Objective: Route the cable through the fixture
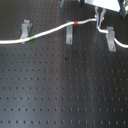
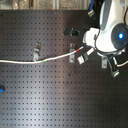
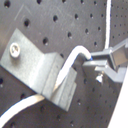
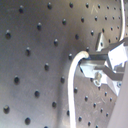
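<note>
The white cable (image 1: 52, 30) runs from the first exterior view's left edge past the left fixture (image 1: 25, 31), with its green band (image 1: 32, 37) just beyond. It crosses the top of the middle fixture (image 1: 69, 34), shows its red band (image 1: 76, 23), and rises to my gripper (image 1: 99, 19). From there it drops to the right fixture (image 1: 111, 39). The gripper is shut on the cable, lifting it. In the first wrist view the cable (image 3: 64, 75) lies over a grey bracket (image 3: 40, 65) beside my fingers (image 3: 107, 60). In the second wrist view the cable (image 4: 74, 75) curves up into the gripper (image 4: 94, 62).
The black perforated board (image 1: 60, 90) fills the scene. In the second exterior view my white arm (image 2: 111, 35) hangs over the right side. There is a small black block (image 2: 71, 32) at the back and a blue item (image 2: 1, 90) at the second exterior view's left edge.
</note>
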Available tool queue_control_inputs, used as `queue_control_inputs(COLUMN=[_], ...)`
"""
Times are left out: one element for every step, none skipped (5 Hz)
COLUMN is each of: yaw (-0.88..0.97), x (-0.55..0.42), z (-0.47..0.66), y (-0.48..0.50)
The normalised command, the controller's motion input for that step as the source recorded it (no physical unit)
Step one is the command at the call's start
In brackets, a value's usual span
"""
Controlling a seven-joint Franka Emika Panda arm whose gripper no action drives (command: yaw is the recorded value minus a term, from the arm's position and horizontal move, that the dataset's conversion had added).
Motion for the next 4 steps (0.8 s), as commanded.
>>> queue_control_inputs(yaw=[0.01,0.08,0.47,0.34], x=[0.0,0.004,0.01,-0.051], z=[0.0,0.0,0.06,0.0], y=[0.033,0.017,0.036,0.018])
